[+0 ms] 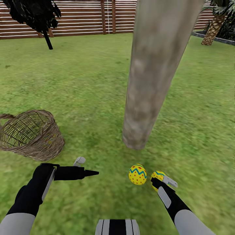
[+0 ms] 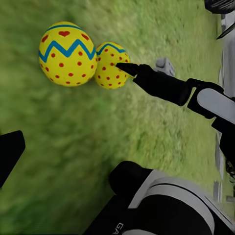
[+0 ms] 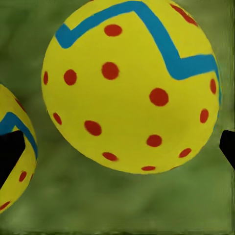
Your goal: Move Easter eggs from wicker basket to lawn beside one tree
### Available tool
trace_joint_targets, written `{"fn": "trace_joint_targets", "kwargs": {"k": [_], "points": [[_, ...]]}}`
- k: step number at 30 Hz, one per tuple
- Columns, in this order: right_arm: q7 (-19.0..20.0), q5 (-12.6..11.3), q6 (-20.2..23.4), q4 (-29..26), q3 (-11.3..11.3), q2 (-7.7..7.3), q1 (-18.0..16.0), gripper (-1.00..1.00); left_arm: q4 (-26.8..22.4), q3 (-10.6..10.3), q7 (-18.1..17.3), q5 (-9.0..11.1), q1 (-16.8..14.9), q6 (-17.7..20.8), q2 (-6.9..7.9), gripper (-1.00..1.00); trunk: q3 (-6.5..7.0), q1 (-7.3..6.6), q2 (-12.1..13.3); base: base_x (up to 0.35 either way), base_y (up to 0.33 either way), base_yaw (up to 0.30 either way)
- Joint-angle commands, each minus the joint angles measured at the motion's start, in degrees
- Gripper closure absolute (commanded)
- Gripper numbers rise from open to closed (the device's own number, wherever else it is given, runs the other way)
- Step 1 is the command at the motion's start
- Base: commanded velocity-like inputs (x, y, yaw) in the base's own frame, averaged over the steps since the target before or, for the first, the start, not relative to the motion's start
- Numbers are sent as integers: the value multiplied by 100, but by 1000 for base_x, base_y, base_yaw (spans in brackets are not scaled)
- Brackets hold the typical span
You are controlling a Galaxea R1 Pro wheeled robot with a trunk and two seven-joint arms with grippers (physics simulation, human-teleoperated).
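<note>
Where grass meets tree: two eggs.

No text can be read in full; the black-and-white body casing bears cut-off letters, legible as "GA".

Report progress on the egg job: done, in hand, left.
Done: one yellow red-dotted egg lies on the mottled green lawn near the thick grey-brown tree trunk. In hand: the right claw is at a second egg beside the first; whether it grips it is unclear. Left: a third egg, probably the yellow patch inside the brown wicker basket. The left claw is open.
</note>
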Motion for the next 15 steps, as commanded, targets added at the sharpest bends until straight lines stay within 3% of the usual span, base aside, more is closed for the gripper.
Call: {"fn": "trace_joint_targets", "kwargs": {"k": [1,15], "points": [[-20,-38,25,-15,-15,6,0,-100,0,8,-49,-48,-3,52,-1,-100,19,-6,0,-131,0,0],[-20,-35,25,-15,-15,13,0,-100,4,52,-40,-48,-3,52,1,-100,329,-42,19,-78,0,0]]}}
